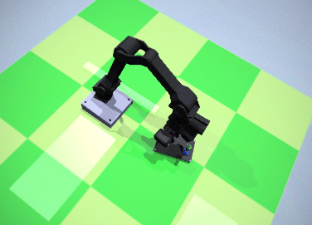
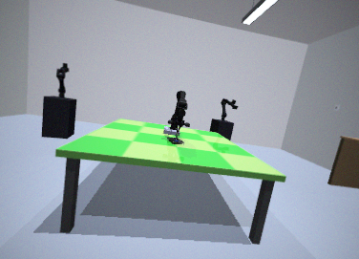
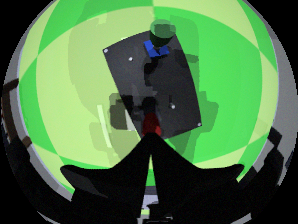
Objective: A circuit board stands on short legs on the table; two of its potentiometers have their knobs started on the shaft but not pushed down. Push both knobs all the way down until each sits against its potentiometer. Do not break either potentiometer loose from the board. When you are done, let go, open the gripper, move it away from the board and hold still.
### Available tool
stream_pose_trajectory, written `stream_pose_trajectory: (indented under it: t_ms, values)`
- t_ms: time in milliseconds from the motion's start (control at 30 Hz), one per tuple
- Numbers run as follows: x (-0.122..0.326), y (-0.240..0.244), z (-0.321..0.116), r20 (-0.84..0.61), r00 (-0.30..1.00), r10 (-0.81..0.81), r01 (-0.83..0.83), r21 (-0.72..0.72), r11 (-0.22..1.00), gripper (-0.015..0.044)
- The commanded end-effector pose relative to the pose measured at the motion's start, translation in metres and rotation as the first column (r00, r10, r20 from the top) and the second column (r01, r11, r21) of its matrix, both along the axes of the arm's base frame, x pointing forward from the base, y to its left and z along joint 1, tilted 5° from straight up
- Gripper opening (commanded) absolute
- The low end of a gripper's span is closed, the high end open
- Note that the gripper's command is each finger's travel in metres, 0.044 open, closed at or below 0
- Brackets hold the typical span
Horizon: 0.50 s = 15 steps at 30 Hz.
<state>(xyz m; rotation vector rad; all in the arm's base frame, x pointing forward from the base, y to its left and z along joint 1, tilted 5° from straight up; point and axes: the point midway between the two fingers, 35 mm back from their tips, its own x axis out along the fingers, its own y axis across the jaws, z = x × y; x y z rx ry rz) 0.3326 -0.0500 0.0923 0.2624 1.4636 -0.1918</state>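
The dark circuit board [image 1: 163, 149] [image 2: 176, 141] [image 3: 125, 67] stands on the checkered table. Near its far end in the wrist view, a round dark green knob [image 3: 162, 30] [image 1: 189, 147] stands above a blue potentiometer [image 3: 161, 51] [image 1: 186, 152]. How deep the knob sits is not clear. A red part [image 3: 151, 123] shows at the near end, partly hidden by the fingertips; I cannot tell whether it is a knob or a potentiometer. My gripper [image 3: 151, 136] is shut with nothing visible between its fingers. Its tips are over or beside the red part; contact cannot be made out.
The arm's pale base plate [image 1: 105, 112] is on the table [image 2: 138, 152], left of the board in the top view. Small pale screws or pins show on the board. Two other arms stand on black pedestals [image 2: 58, 117] [image 2: 221, 128] behind the table.
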Motion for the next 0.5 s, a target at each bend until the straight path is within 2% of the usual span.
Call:
stream_pose_trajectory:
  t_ms: [0,100,367,467]
  values:
    - [0.0010,-0.0013,0.0092,0.008,1.000,-0.005,0.005,-0.006,1.000,0.0000]
    - [0.0006,-0.0013,0.0116,0.008,1.000,-0.005,0.005,-0.006,1.000,0.0000]
    - [-0.0002,-0.0002,0.0056,0.001,1.000,-0.001,0.001,0.000,1.000,0.0210]
    - [0.0045,-0.0016,0.0118,0.036,0.999,0.021,-0.021,0.002,1.000,0.0131]
